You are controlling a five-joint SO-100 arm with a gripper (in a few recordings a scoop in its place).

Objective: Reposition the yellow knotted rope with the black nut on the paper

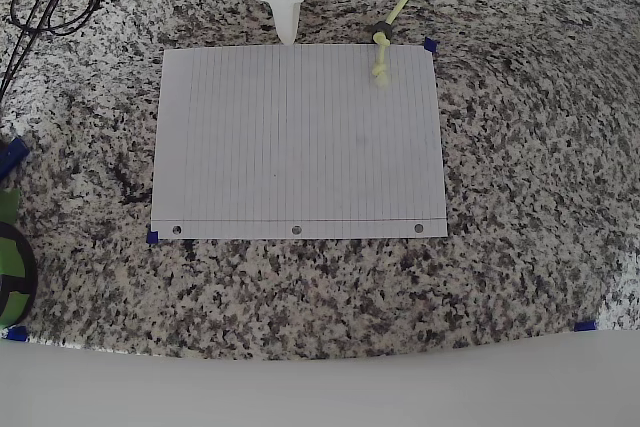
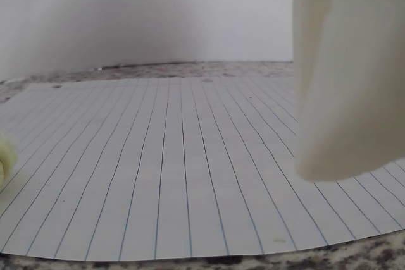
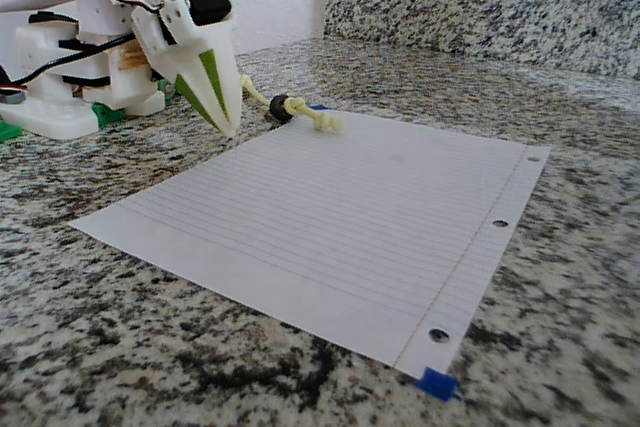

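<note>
Paper: one lined sheet (image 1: 298, 142) is seen flat on the granite bench (image 1: 520, 247); three punched holes are counted along its lower edge in the overhead view.
Rope: one yellow knotted rope (image 1: 398, 15) with one black nut (image 1: 380, 31) lies at upper right of the overhead frame, its lower end on the paper's top-right corner, the rest on the bench.
End effector: one (image 1: 287, 29), fingers pressed together and holding nothing, tip at the paper's top edge.
Fixed view: blue tape (image 3: 436, 384) is shown at the paper's near corner.
Wrist view: a blurred pale rope end (image 2: 5, 156) is seen at left edge.
</note>
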